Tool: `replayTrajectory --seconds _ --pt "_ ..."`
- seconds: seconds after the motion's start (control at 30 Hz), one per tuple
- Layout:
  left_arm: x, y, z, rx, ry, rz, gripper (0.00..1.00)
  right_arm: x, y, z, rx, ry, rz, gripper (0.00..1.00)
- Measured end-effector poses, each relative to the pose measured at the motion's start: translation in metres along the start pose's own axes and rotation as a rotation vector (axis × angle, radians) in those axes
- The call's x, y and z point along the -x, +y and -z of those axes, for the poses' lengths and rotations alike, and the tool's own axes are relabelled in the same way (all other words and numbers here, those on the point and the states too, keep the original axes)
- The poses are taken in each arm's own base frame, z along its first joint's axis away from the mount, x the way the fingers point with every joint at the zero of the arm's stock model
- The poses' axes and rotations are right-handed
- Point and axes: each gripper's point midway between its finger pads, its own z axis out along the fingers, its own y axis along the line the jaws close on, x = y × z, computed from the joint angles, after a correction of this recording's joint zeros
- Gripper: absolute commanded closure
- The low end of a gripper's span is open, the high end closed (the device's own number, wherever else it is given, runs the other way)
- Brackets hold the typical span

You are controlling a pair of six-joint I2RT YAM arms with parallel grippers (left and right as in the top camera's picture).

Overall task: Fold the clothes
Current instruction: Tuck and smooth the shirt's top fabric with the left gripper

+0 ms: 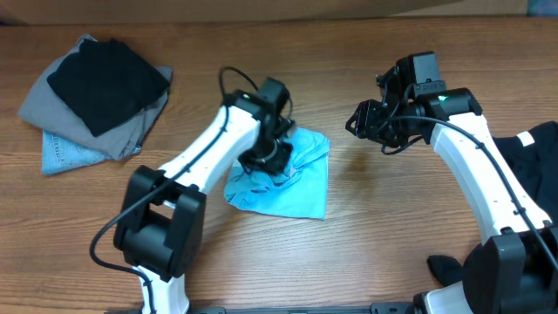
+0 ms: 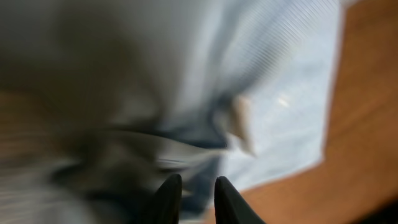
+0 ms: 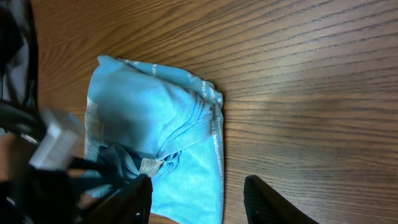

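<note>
A light blue garment [image 1: 296,181] lies crumpled and partly folded on the wooden table, near the middle. My left gripper [image 1: 266,159] is moving above its middle. In the blurred left wrist view its fingers [image 2: 193,194] are nearly together with nothing between them. My right gripper [image 1: 362,122] hovers open and empty over bare wood to the right of the garment. In the right wrist view its fingers [image 3: 196,199] are partly open, with the garment [image 3: 143,112] and its collar tag ahead.
A stack of folded clothes [image 1: 96,87], grey, black and denim blue, lies at the back left. Dark clothing [image 1: 542,170] lies at the right edge by the right arm's base. Bare wood [image 1: 392,209] lies between the arms.
</note>
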Motion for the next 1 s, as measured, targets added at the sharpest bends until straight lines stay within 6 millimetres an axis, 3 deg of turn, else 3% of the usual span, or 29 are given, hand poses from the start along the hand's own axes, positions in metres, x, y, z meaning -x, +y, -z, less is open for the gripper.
replayTrajectory --seconds 0.13,0.3,0.33,0.47,0.63,1.0 --pt "0.01 0.023 0.012 0.054 -0.034 0.049 0.63 0.0 0.0 0.0 -0.002 0.0 0.0 0.49" --pt "0.009 0.036 0.01 0.104 -0.035 0.069 0.63 0.0 0.0 0.0 -0.002 -0.001 0.0 0.49" --pt "0.008 0.038 0.008 0.107 -0.032 0.069 0.66 0.0 0.0 0.0 -0.002 -0.001 0.0 0.49" --pt "-0.003 0.039 -0.003 0.098 0.0 0.081 0.96 0.001 0.0 0.0 -0.002 -0.002 0.001 0.49" --pt "0.0 0.016 -0.005 -0.034 -0.006 0.072 0.96 0.001 0.0 0.0 -0.001 -0.004 0.002 0.49" --pt "-0.014 -0.066 -0.007 -0.286 0.047 -0.037 0.96 0.002 -0.002 0.0 -0.014 -0.009 0.002 0.48"
